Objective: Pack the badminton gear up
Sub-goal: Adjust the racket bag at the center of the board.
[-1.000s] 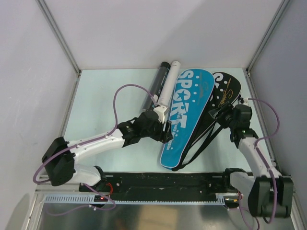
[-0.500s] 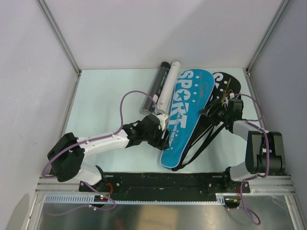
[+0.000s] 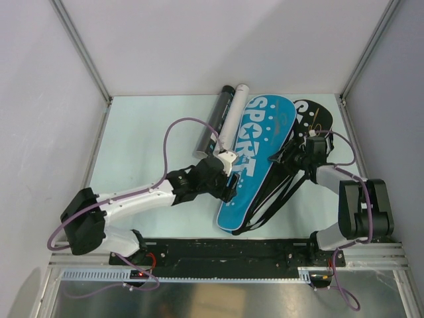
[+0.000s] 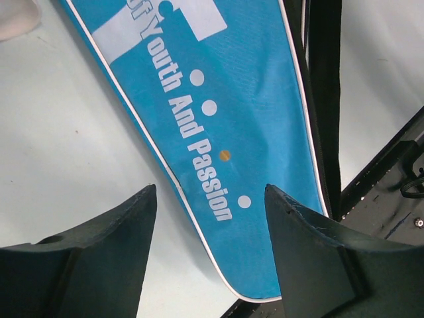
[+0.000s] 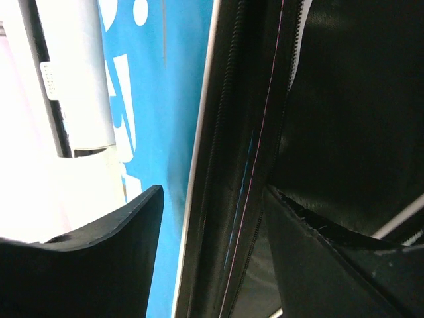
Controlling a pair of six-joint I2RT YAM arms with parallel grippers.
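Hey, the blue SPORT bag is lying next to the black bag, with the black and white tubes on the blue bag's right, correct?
Not quite. The black tube and white tube lie on the left of the blue SPORT bag, not its right; the black bag is beside it on the right. The top external view shows this.

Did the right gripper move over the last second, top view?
Yes. The right gripper went left, away from the table's right edge and toward the blue bag.
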